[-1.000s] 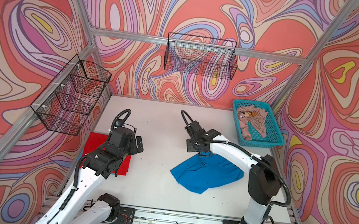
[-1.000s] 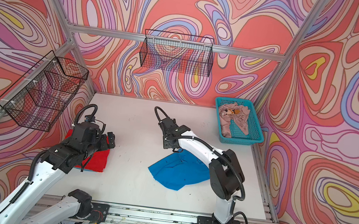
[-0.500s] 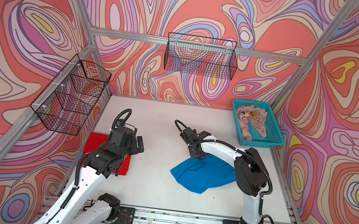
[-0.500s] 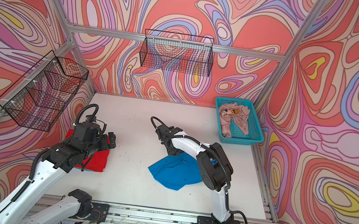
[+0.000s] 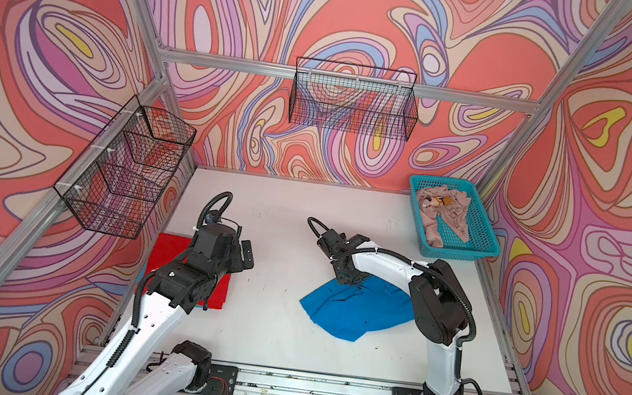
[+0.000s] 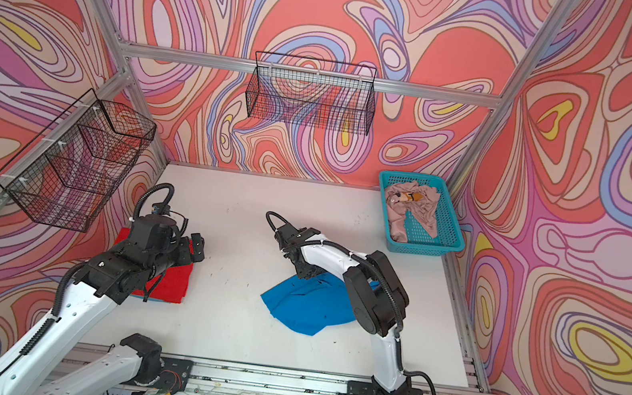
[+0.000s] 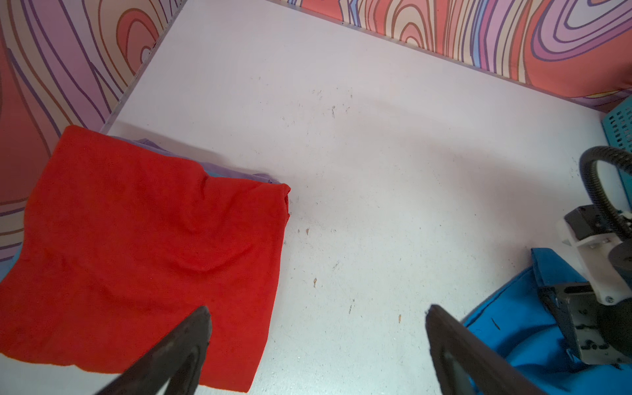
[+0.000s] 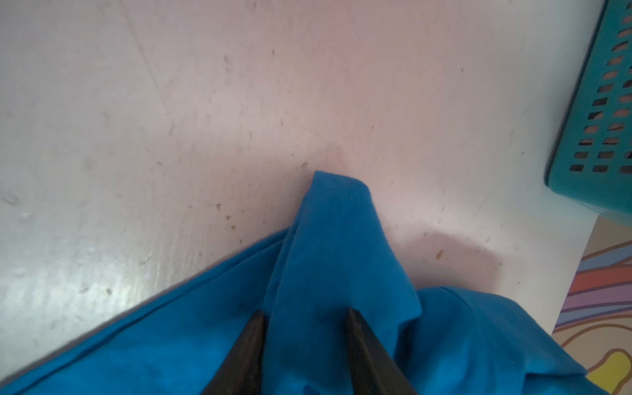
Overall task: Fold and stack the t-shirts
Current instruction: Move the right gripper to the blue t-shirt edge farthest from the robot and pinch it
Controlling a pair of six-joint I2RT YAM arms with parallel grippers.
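A crumpled blue t-shirt [image 5: 356, 313] [image 6: 303, 306] lies right of the table's middle. My right gripper [image 5: 346, 280] [image 6: 305, 274] is down on its far edge. In the right wrist view the gripper [image 8: 304, 314] is closing around a raised fold of the blue t-shirt [image 8: 325, 256]. A folded red t-shirt [image 5: 219, 290] [image 6: 172, 283] [image 7: 136, 239] lies at the left, on top of other cloth. My left gripper [image 5: 246, 251] [image 6: 196, 249] [image 7: 316, 309] hangs open and empty beside its right edge. A beige-pink printed t-shirt [image 5: 446, 217] [image 6: 413, 208] sits bunched in the basket.
The turquoise mesh basket [image 5: 462, 252] [image 6: 424, 249] [image 8: 602, 102] stands at the back right corner. Black wire baskets hang on the back wall [image 5: 352, 103] and the left wall [image 5: 125, 171]. A purple cloth edge [image 7: 222, 169] peeks out under the red t-shirt.
My right gripper has come down onto the blue t-shirt's far edge and is closing around a fold of it. The left arm has not moved.
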